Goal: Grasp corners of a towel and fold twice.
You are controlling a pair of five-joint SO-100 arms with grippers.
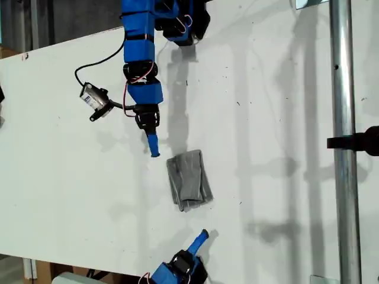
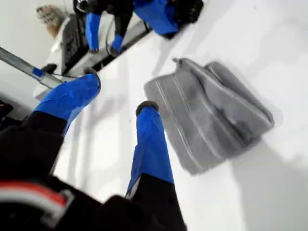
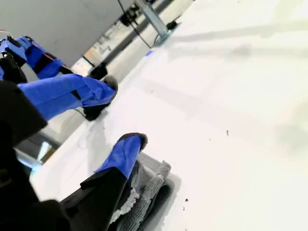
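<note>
Nearby, only folded towel point(image 1: 188, 180), table point(image 1: 278, 118).

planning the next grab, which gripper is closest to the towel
My first gripper, toward the exterior view's top: its tip sits just off the towel, while my second gripper has more bare table between.

**Materials and finishes noted**

Towel point(image 1: 188, 180): soft grey cloth, matt, ribbed with thin pale stripes, looped pile seen at its edge. Surface point(image 1: 266, 148): white, smooth, faintly sheened, lightly specked. Jaws of both grippers: blue plastic, matt, dark-tipped, on black housings. Pole point(image 1: 345, 118): bare metal, dull grey shine.
</note>
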